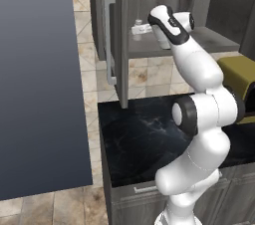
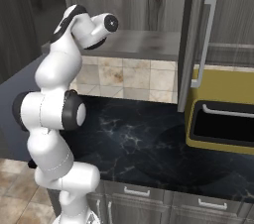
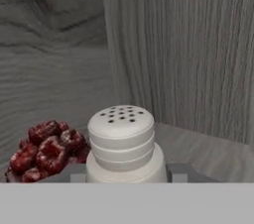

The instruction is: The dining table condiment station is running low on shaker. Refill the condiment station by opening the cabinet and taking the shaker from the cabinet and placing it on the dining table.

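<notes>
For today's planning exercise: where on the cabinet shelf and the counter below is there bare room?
Free: shelf right of the shaker, toward the open door; black counter between arm and yellow appliance. Crowded: the shelf's back corner, red cluster beside the shaker.

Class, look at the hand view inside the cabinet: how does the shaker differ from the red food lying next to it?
The shaker is pale grey-white; the red food is dark red. The shaker is a smooth, stepped cylinder with a holed cap, while the red food is a lumpy, irregular cluster. The shaker stands taller; the red food sits low. Both rest on the cabinet shelf, close together near its back corner.
</notes>
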